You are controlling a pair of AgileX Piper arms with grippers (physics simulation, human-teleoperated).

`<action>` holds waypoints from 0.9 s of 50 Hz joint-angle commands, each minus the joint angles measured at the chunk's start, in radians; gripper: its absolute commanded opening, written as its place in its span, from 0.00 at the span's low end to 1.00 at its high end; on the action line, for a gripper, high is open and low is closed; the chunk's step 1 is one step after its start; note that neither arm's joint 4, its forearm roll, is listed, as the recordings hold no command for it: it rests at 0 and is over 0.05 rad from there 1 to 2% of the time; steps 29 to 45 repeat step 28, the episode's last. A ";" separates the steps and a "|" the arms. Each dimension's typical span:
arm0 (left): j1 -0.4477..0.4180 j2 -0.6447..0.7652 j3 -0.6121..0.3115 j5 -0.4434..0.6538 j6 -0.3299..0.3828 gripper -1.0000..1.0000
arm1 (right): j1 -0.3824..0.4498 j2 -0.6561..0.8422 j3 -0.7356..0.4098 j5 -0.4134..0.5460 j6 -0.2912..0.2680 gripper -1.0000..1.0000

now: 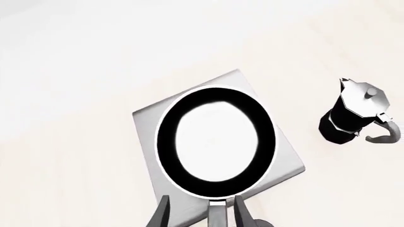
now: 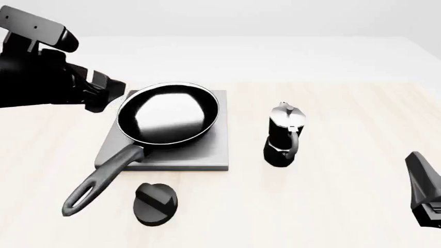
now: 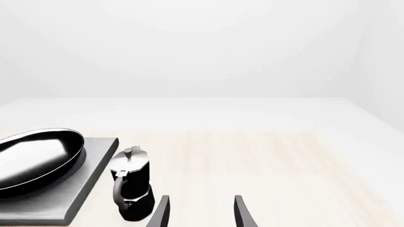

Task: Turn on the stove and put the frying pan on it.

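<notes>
The frying pan, glossy black, rests on the grey stove slab. Its long handle sticks out toward the near left, past the slab's edge. The stove's round black knob lies on the table in front of the slab. My left gripper hovers above and to the left of the pan, open and holding nothing. In the left wrist view the pan covers the stove, and the left gripper frames the handle from well above. My right gripper is open and empty at the near right.
A black-and-silver moka pot stands upright on the table just right of the stove. It also shows in the wrist views as the moka pot and the moka pot. Light wooden table runs around everything.
</notes>
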 commanded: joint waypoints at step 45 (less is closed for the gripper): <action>-0.077 -0.133 -0.071 0.090 -0.019 1.00 | 0.000 -0.001 0.000 0.000 0.000 1.00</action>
